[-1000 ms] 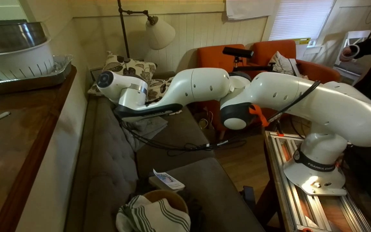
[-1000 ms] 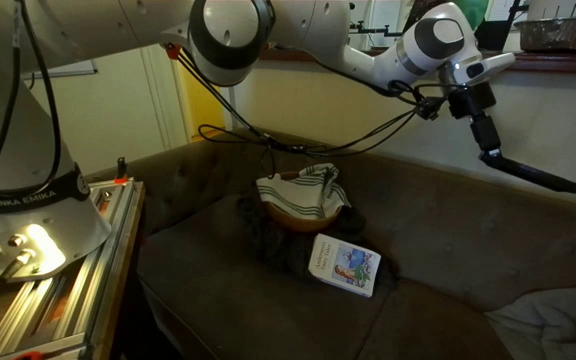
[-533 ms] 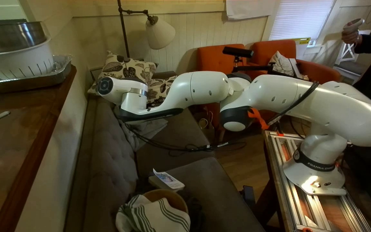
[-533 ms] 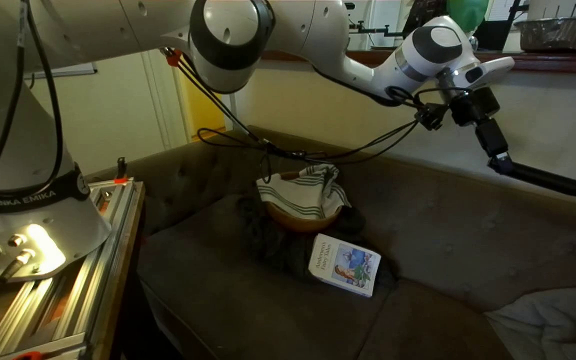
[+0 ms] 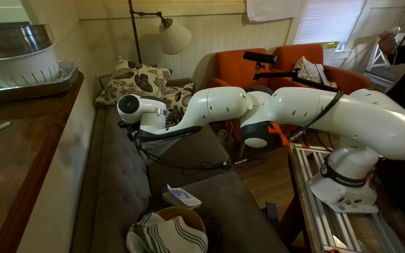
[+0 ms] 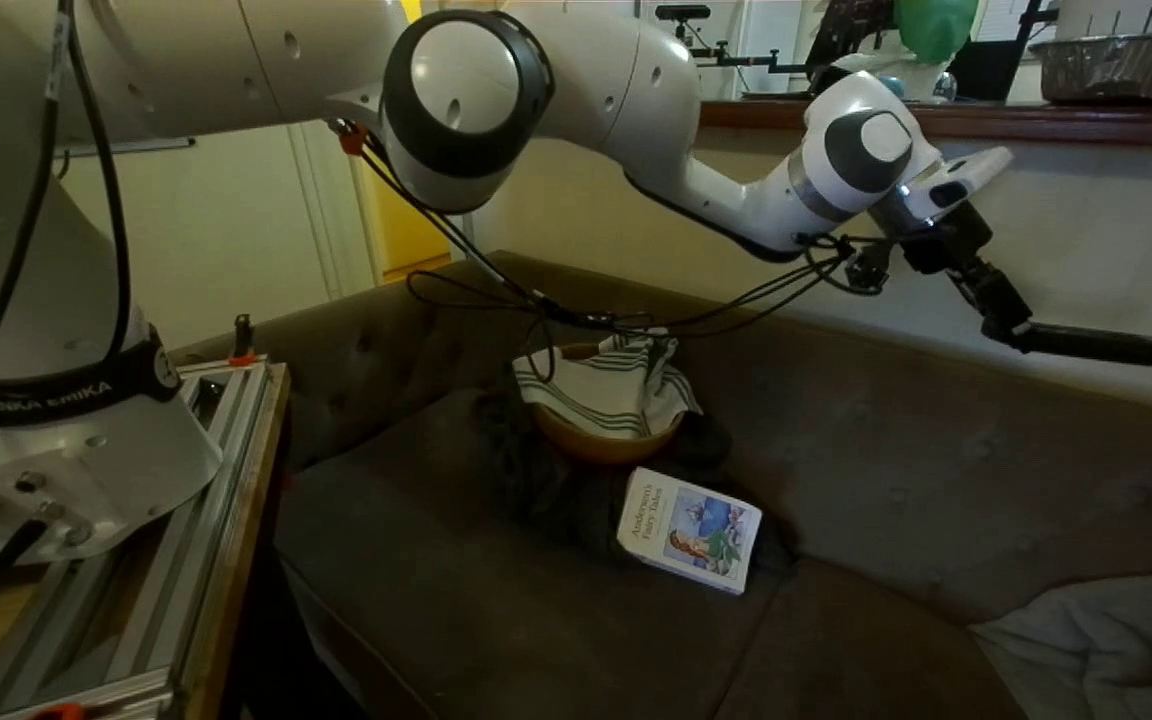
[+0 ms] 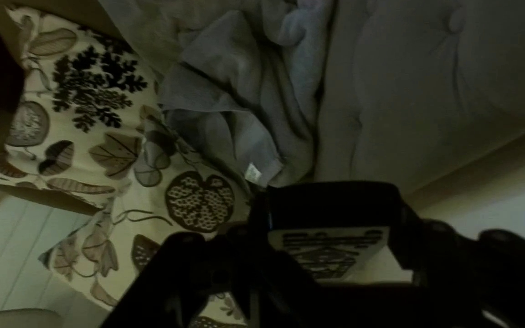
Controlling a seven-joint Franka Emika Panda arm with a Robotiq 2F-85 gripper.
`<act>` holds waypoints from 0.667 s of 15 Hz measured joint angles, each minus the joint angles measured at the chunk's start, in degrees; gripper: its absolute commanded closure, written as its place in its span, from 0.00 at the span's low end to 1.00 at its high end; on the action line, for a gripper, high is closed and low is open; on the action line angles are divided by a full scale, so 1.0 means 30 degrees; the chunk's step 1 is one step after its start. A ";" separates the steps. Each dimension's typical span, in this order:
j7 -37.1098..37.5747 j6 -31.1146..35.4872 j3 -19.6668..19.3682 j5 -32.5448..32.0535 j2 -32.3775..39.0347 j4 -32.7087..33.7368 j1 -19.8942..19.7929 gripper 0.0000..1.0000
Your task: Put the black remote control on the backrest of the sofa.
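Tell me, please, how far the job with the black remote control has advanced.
Done: the black remote control looks picked up. In hand: the jaws grip it near one end; an exterior view shows wall between it and the sofa's backrest. Remaining: lowering it onto the backrest and letting go.

Book (image 6: 689, 530): the cover carries the title "Andersen's Fairy Tales", set in dark type on two lines beside the cover picture. Black band (image 5: 345, 181) around the robot base (image 5: 350, 161): the brand "FRANKA EMIKA" is marked in light capitals; it is legible in both exterior views, although the letters at one end are unclear in each. Tag (image 7: 252, 173) on the grey cloth (image 7: 226, 45): blurred, unreadable. Pale marking (image 5: 238, 162) on the black cables (image 6: 586, 319): too small to read.
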 measured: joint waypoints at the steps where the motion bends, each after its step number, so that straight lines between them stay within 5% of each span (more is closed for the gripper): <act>1: 0.0000 0.1420 0.0000 0.0003 0.0352 0.0000 -0.0198 0.63; 6: -0.0514 0.8803 0.1366 -0.0001 0.0970 -0.1565 -0.1117 0.63; 10: -0.2668 0.9004 0.3429 0.0011 0.0863 -0.2412 -0.1046 0.63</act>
